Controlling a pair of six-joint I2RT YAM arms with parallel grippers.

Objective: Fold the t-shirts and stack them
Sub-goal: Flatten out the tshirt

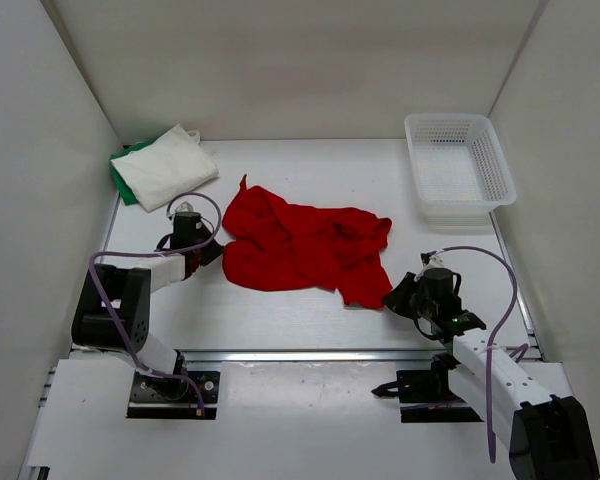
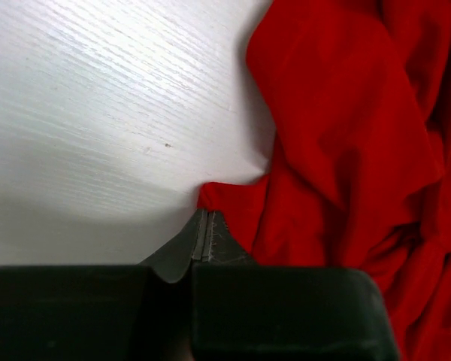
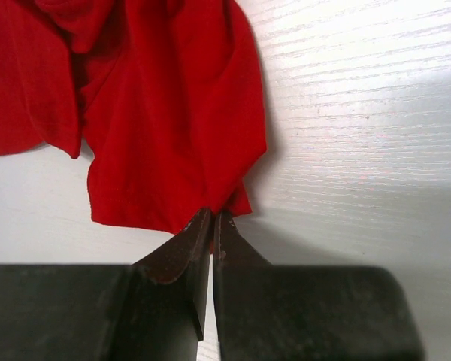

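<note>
Opposite edges of the crumpled red t-shirt (image 1: 300, 245), at table centre, are pinched by the closed right gripper (image 3: 213, 218) (5 o'clock) and left gripper (image 2: 205, 218) (8 o'clock), presumably for spreading flat. At 10 o'clock, the folded white t-shirt (image 1: 165, 168) is laid on the green t-shirt (image 1: 120, 178). Nothing is seen in the mesh basket (image 1: 495, 170) at 2 o'clock.

White mesh basket (image 1: 492, 165), table's (image 1: 280, 310) far right.

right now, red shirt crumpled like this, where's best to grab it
Take the red shirt by its outer corners, from the sides: the left gripper pinches the left edge, the right gripper the near right corner. Cloth lies thin there; the middle is bunched.
</note>
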